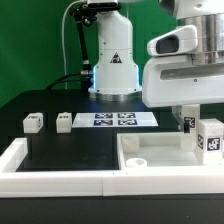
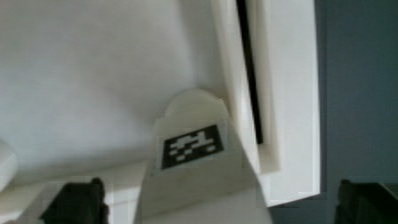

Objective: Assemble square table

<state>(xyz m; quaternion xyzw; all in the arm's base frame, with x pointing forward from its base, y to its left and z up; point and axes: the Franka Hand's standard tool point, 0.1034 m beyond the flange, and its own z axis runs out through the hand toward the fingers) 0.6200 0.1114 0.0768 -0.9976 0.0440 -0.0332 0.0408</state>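
Note:
The square tabletop (image 1: 158,150) lies rim up at the exterior view's lower right; in the wrist view its flat face (image 2: 89,70) and raised rim (image 2: 251,60) fill most of the picture. A white leg with a tag (image 1: 210,138) stands at its far right side. A second tagged leg (image 1: 188,121) shows just beside it under the hand. In the wrist view the leg (image 2: 196,150) sits between my fingers without touching them. My gripper (image 1: 197,116) (image 2: 217,205) is open, jaws wide apart. Two more legs (image 1: 32,122) (image 1: 64,120) lie at the left.
The marker board (image 1: 106,119) lies in front of the robot base (image 1: 113,60). The white border wall (image 1: 60,172) runs along the front and up the left side. Dark table (image 2: 356,80) shows beyond the tabletop's rim.

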